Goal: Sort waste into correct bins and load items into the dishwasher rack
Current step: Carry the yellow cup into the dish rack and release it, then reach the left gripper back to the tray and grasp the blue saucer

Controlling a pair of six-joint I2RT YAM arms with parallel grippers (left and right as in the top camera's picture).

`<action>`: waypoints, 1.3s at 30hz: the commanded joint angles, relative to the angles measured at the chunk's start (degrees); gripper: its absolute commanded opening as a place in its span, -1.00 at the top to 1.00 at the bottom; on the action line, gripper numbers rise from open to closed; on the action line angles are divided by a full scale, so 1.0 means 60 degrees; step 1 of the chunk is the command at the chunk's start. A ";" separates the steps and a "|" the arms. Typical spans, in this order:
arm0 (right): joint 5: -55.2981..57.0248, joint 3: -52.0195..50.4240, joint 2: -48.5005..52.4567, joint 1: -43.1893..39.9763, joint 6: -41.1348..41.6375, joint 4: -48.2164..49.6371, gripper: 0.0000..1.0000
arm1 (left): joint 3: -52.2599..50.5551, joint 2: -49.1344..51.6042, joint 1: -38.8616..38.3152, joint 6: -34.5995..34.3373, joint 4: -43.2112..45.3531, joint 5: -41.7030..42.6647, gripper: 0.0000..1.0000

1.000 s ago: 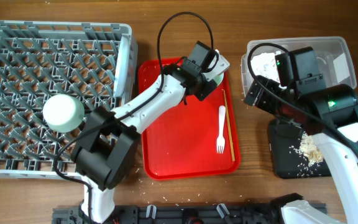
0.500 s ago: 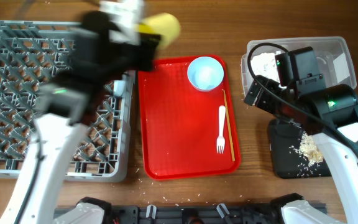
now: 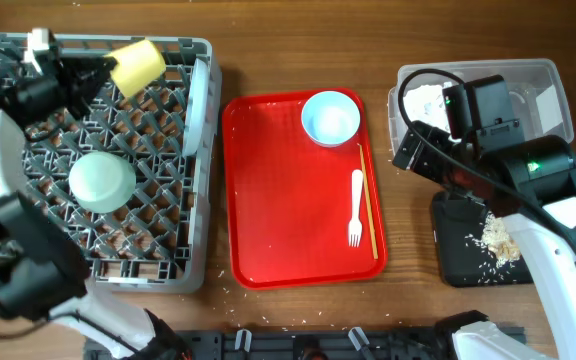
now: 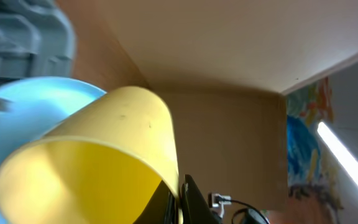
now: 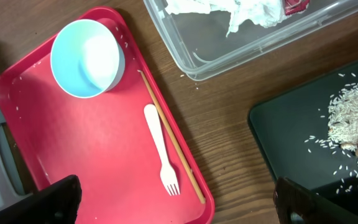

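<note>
Clamped on the small yellow cup (image 3: 136, 62), the left gripper (image 3: 103, 70) hung over the far edge of the dishwasher rack (image 3: 98, 283), which filled the left end of the tabletop (image 3: 408, 300). The cup lay tipped on its side in the air, mouth toward the gripper. Just beside it the light-blue plate (image 3: 200, 95) stood on edge along the rack's right wall, and a pale green bowl (image 3: 101, 181) sat upside down among the pegs.

The right gripper (image 5: 179, 208) was spread wide with nothing in it, above the seam between the red tray (image 3: 288, 230) and the bins. On that tray, at the middle of the tabletop, were a second bowl (image 3: 330, 117) at the far right corner, the white fork (image 3: 356, 208) and the wooden stick (image 3: 367, 200) along the right rim.

From overhead the right arm covered part of both bins and hid its own fingers.

The clear tub (image 3: 558, 80), at the far right corner, held the crumpled napkin (image 3: 423, 100) and a red wrapper (image 5: 296, 5), cut off by the wrist view's edge. The black tray (image 3: 458, 260) nearer the front held rice scraps (image 3: 498, 238); a few grains lay loose on the tabletop.
</note>
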 commanded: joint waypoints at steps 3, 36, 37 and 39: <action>0.0095 0.0124 0.0025 -0.0011 -0.0098 0.0011 -1.00 | 0.0018 0.1574 0.0102 -0.0007 0.0262 0.0004 0.86; 0.0095 0.0124 0.0025 -0.0011 -0.0098 0.0011 -0.99 | 0.0025 -0.1654 -0.0998 0.2517 -0.1902 -0.9661 0.92; 0.0095 0.0124 0.0025 -0.0011 -0.0098 0.0011 -1.00 | 0.0025 -0.1610 -0.1581 0.2830 -0.1858 -1.0859 0.92; 0.0095 0.0124 0.0025 -0.0011 -0.0102 0.0011 -0.99 | 0.0025 -0.1537 -0.2998 0.3770 -0.1446 -1.3067 0.92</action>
